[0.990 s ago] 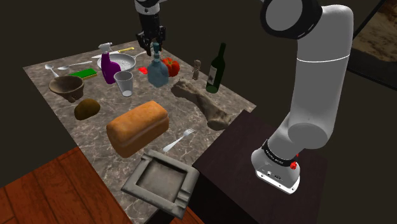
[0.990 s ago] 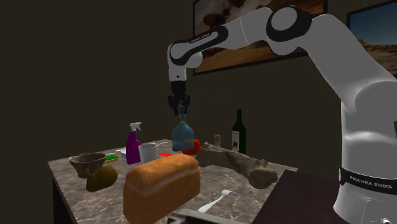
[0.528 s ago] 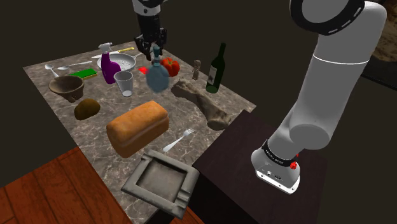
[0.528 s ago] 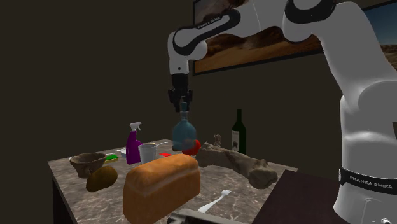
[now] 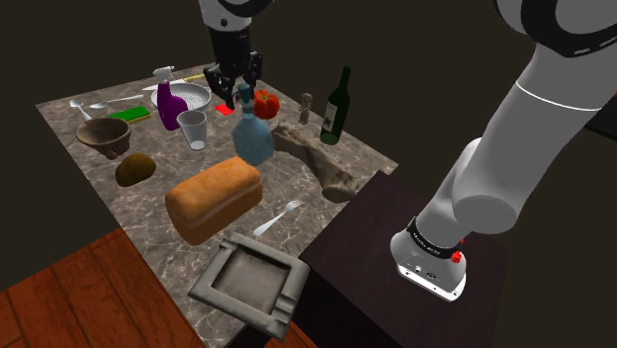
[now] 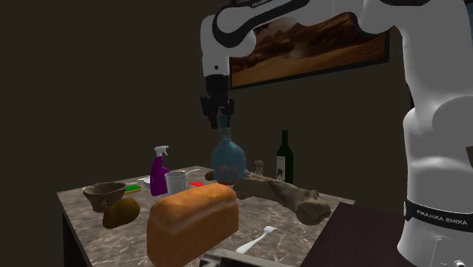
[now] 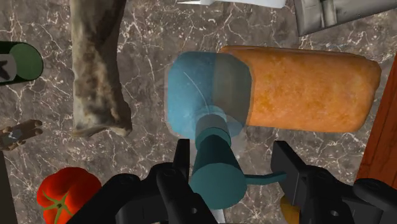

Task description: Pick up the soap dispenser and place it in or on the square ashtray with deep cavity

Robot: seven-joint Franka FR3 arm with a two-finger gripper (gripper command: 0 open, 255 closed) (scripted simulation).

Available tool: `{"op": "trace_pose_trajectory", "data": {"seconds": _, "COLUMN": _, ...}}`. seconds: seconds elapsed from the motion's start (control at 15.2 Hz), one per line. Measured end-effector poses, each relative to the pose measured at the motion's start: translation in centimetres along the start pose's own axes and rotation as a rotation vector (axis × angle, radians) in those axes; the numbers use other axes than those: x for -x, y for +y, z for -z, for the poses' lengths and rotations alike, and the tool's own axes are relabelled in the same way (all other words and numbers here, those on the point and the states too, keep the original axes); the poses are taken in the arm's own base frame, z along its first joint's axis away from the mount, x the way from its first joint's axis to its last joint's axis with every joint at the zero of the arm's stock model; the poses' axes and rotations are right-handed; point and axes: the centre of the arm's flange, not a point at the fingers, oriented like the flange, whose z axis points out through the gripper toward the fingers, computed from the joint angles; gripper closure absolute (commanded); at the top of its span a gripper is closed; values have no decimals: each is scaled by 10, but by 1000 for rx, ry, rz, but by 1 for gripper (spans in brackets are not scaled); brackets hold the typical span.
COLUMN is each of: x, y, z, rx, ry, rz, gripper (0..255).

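The gripper (image 5: 235, 81) clasps the blue soap dispenser (image 5: 252, 136) by its neck (hanging clear above the table (image 5: 287, 183)), with the square ashtray (image 5: 247, 280) at the near edge.

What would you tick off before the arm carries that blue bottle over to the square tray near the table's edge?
1. Grip: the soap dispenser hangs from the gripper, clasped at its pump top: ok.
2. Clearance: the soap dispenser is in the air above the table: ok.
3. Target: the square ashtray sits flat with its cavity facing up: ok.
4. Path: the bread loaf lies between the soap dispenser and the square ashtray; enough height to pass over it: cannot tell.
5. Stray items: the fork lies beside the square ashtray, not in it: ok.
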Motion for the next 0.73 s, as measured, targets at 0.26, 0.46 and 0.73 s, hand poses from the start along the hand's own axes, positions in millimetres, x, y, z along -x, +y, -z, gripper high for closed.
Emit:
{"op": "trace_pose_trajectory", "data": {"seconds": 0.26, "x": 39, "y": -35, "z": 8, "rx": 0, "ry": 0, "rz": 0, "gripper": 255}}
{"op": "trace_pose_trajectory", "data": {"seconds": 0.46, "x": 71, "y": -60, "z": 17, "rx": 0, "ry": 0, "rz": 0, "gripper": 255}}
{"op": "trace_pose_trajectory", "data": {"seconds": 0.73, "x": 111, "y": -88, "z": 27, "rx": 0, "ry": 0, "rz": 0, "gripper": 255}}
